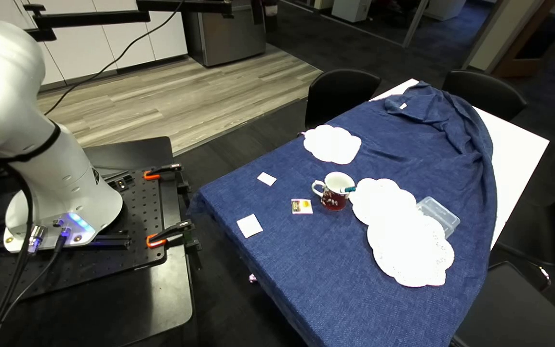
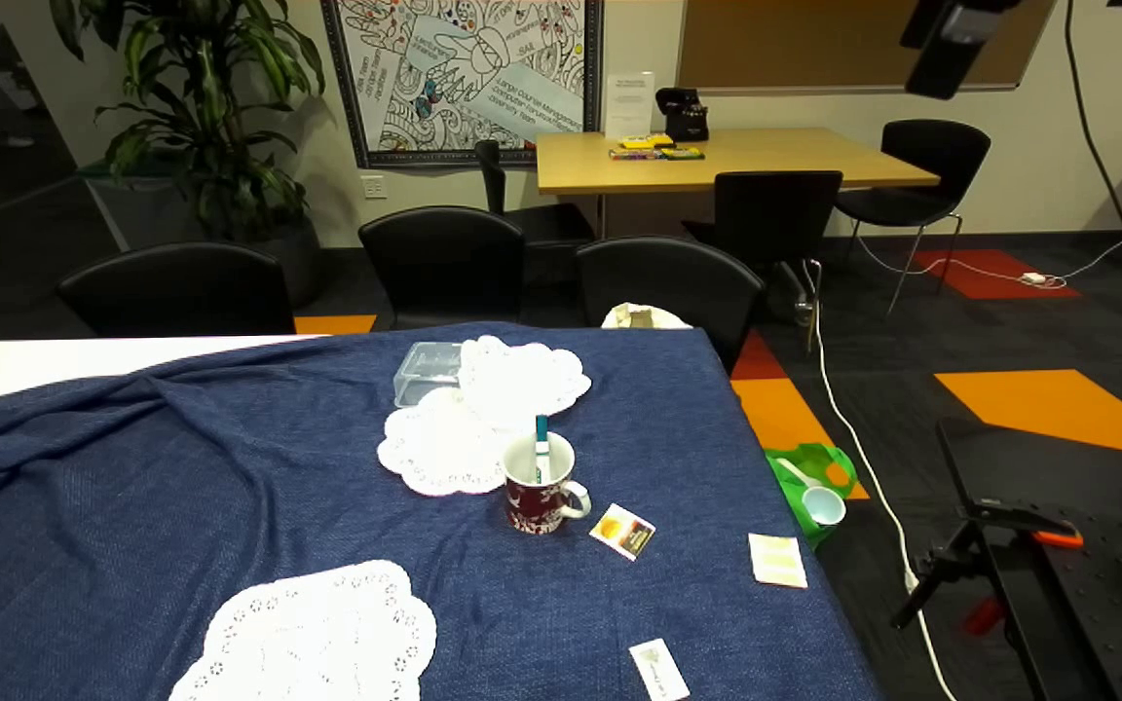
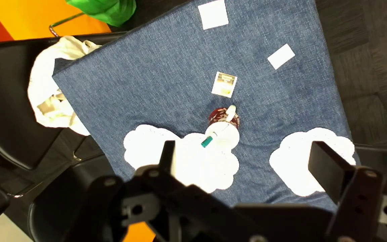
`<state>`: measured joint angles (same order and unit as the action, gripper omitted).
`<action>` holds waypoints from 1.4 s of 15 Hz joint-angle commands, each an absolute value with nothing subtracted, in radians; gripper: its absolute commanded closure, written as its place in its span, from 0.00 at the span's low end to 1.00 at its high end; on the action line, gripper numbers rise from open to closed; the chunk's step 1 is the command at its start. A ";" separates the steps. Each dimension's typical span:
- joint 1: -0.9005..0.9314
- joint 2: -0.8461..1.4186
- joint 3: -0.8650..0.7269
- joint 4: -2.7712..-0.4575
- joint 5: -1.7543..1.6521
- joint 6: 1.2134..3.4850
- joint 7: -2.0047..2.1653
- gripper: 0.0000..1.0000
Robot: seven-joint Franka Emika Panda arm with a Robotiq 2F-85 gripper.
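Observation:
In the wrist view my gripper (image 3: pixel 243 151) stands open high above the table, its two dark fingers wide apart with nothing between them. Below and ahead of it is a red and white patterned mug (image 3: pixel 219 116), upright on the blue cloth (image 2: pixel 678 419). A teal-capped marker (image 2: pixel 542 433) leans inside the mug, its cap above the rim. White scalloped doilies (image 1: pixel 412 246) overlap beside the mug, and a separate doily (image 1: pixel 331 144) lies apart. A clear plastic box (image 2: pixel 428 370) touches the overlapping doilies. A small yellow-and-white packet (image 1: pixel 302 206) lies near the mug's handle.
A square white card (image 1: pixel 249 225) and a smaller white card (image 1: pixel 267 179) lie toward the table end facing the robot base (image 1: pixel 65 193). The cloth is bunched in folds (image 1: pixel 436 111) at the far end. Black chairs (image 2: pixel 444 263) line the table.

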<state>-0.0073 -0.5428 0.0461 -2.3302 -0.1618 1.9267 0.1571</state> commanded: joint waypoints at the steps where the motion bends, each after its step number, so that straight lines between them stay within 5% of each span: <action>1: -0.026 -0.509 0.016 -2.361 -0.180 2.026 0.115 0.00; 13: -0.148 -0.255 0.070 -2.462 -0.359 2.560 0.406 0.00; 21: -0.171 -0.242 0.080 -2.455 -0.428 2.557 0.495 0.00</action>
